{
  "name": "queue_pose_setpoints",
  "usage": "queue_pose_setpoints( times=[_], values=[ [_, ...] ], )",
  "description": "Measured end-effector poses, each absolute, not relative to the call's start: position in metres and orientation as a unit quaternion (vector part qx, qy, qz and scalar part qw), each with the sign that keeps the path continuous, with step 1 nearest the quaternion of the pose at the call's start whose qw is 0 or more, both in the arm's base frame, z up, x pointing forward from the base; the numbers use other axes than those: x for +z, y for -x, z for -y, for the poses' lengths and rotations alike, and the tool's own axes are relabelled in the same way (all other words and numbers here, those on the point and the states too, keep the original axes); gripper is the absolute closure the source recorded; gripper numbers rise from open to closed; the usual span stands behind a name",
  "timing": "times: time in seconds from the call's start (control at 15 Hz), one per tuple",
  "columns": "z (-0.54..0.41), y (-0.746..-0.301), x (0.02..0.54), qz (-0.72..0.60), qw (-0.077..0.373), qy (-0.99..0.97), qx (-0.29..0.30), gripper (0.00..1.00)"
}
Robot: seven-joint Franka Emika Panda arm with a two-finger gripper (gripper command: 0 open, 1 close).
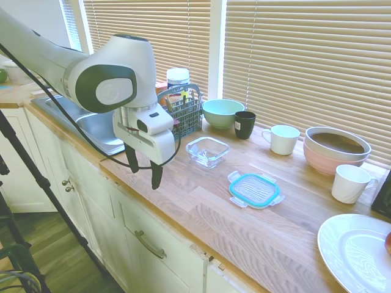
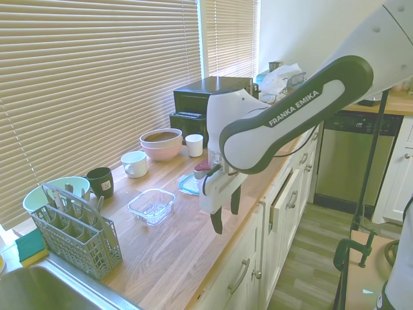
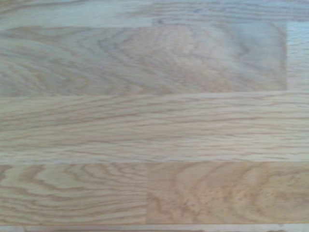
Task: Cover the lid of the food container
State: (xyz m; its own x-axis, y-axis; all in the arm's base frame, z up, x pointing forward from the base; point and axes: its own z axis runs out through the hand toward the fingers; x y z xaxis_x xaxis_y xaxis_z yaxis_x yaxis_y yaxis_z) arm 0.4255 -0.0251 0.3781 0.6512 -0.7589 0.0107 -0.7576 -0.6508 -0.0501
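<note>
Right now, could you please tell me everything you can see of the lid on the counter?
The lid is flat, roughly square with rounded corners, of clear ribbed plastic with a teal-blue rim seal and clear snap tabs sticking out at its sides. It lies flat on the wooden counter, apart from the empty food container, with bare wood between them. Nothing rests on it or touches it. The gripper hangs open near the counter's front edge, away from it.

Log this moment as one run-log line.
gripper: open, empty, above counter edge | lid: flat on counter, untouched | food container: uncovered, apart from lid | step: lid not yet picked
</note>
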Motion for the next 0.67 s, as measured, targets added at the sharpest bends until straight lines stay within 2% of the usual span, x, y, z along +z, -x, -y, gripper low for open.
queue_pose_setpoints(
  times=[0.4, 0.67],
  values=[
    [0.130, -0.430, 0.416, -0.431, 0.044, 0.901, -0.031, 0.00],
    [0.172, -0.460, 0.434, -0.412, 0.047, 0.909, -0.034, 0.00]
  ],
)
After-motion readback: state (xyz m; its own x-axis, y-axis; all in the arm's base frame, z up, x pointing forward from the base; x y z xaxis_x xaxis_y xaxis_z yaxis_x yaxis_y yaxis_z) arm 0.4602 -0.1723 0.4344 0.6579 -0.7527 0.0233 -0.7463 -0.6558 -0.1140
